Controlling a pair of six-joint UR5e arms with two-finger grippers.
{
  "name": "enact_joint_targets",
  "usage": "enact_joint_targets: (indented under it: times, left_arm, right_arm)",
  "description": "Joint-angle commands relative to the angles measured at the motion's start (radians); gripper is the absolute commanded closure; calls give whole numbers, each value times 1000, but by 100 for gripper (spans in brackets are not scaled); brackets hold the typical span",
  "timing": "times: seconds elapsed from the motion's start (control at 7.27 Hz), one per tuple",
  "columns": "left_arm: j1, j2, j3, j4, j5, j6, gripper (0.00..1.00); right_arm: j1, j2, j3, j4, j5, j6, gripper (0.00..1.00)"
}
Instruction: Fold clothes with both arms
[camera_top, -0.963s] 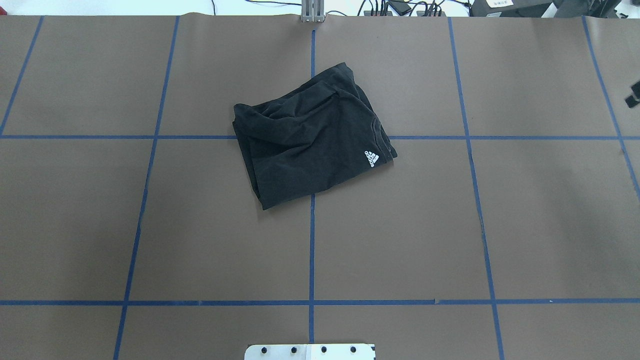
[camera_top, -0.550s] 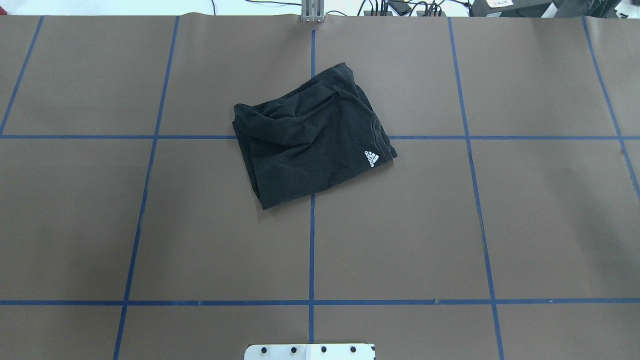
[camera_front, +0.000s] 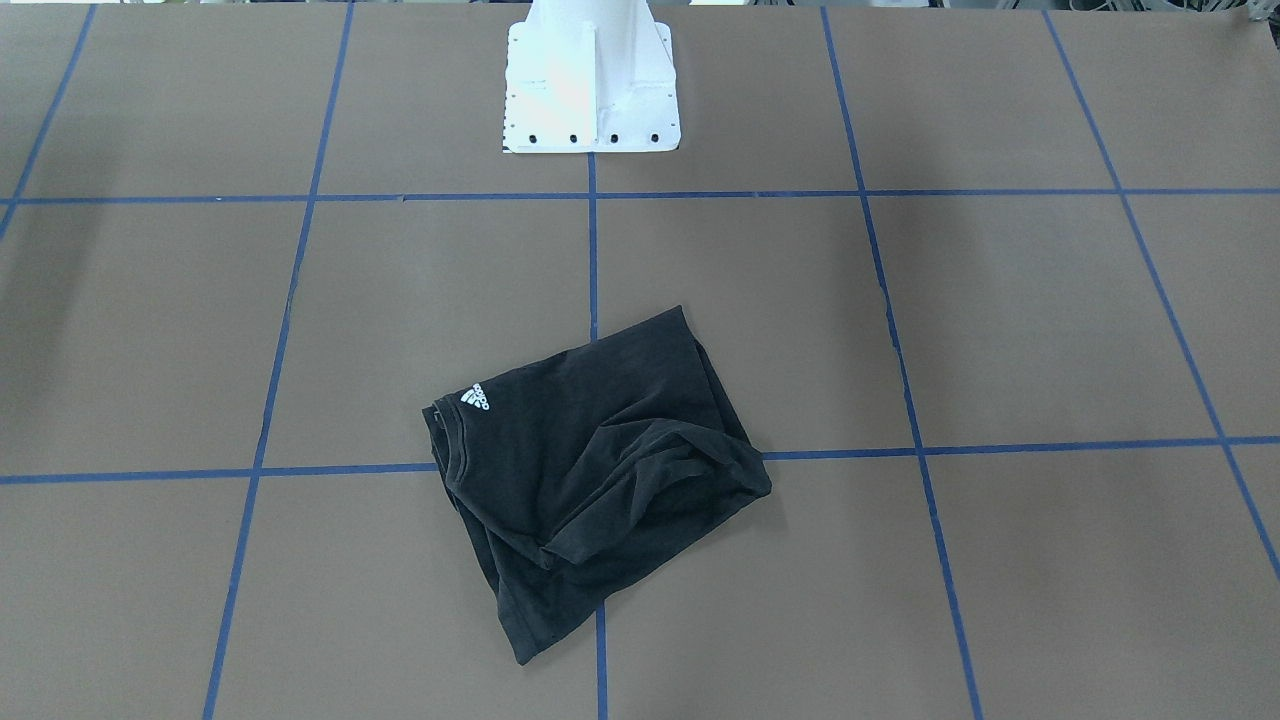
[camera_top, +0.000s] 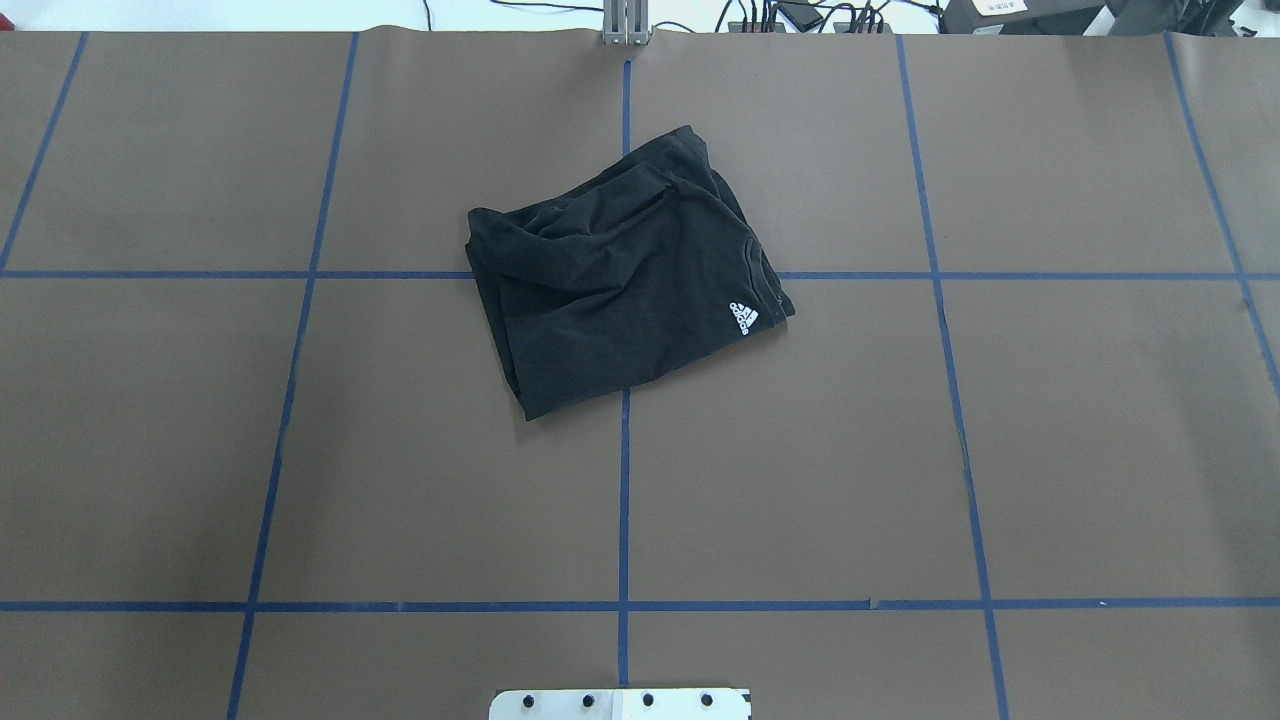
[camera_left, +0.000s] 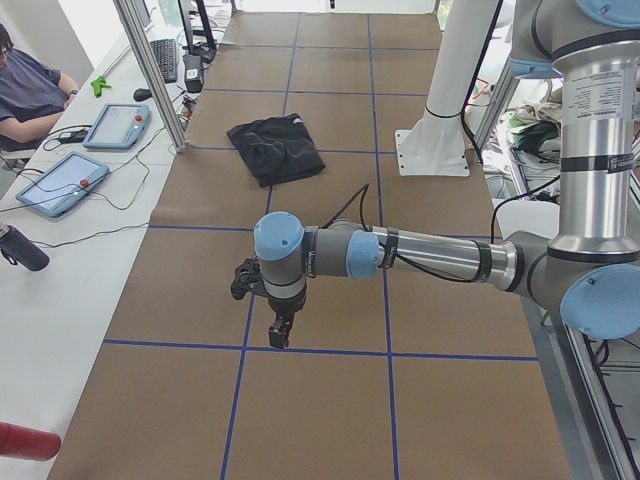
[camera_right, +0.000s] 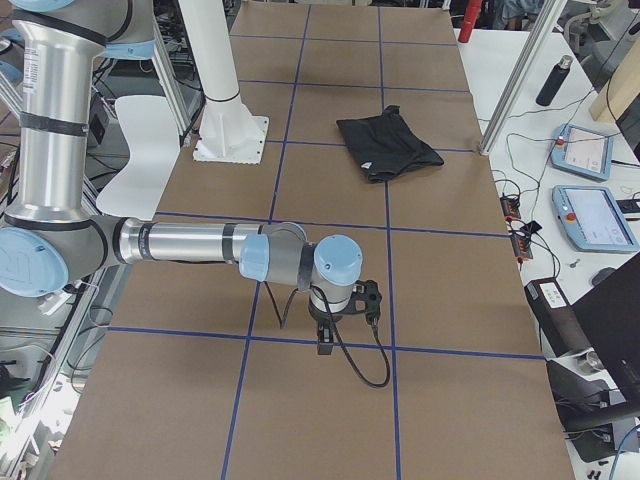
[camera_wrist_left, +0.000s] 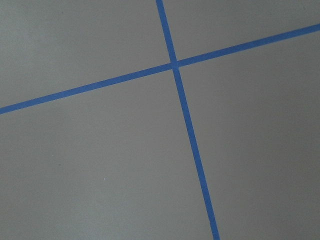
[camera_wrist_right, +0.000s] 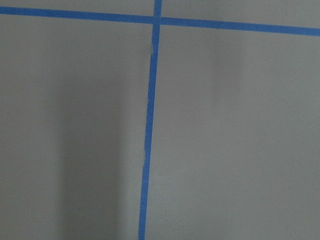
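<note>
My right gripper (camera_right: 325, 343) is gone from overhead's 3 o'clock edge; T-shirt (camera_top: 620, 285) stays put.
Left gripper (camera_left: 278, 336) also parked clear of the fold, judged finished; either's opening I cannot tell.

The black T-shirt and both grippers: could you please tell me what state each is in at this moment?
Black short-sleeved T-shirt: folded, rumpled, lying on the brown table, white logo facing up, held by nothing.
Black two-finger left gripper: over the table, far from the T-shirt; open or shut, cannot tell.
Black two-finger right gripper: likewise over the table; open or shut, cannot tell.
</note>
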Motion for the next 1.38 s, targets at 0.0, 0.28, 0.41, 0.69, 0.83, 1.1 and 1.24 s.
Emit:
enact_joint_targets:
  times: [0.0, 0.28, 0.41, 0.69, 0.83, 1.1, 1.24]
  left_arm:
    - [1, 5, -3, 0, 7, 2, 0]
    - [2, 5, -5, 0, 7, 0, 0]
    - [2, 4, -7, 0, 5, 0, 0]
    - [2, 2, -8, -2, 2, 0, 0]
    - [2, 2, -8, -2, 5, 2, 0]
    - [2, 1, -10, -2, 4, 0, 0]
    - [2, 1, -8, -2, 4, 0, 0]
  right_arm:
    - [1, -5, 0, 2, -37, -5, 0]
    - [1, -8, 0, 0, -50, 3, 0]
    - [0, -8, -7, 0, -50, 1, 0]
    - [1, -9, -6, 2, -50, 1, 0]
    - [1, -11, -1, 2, -50, 1, 0]
    - [1, -9, 2, 2, -48, 1, 0]
    - [1, -8, 2, 2, -48, 1, 0]
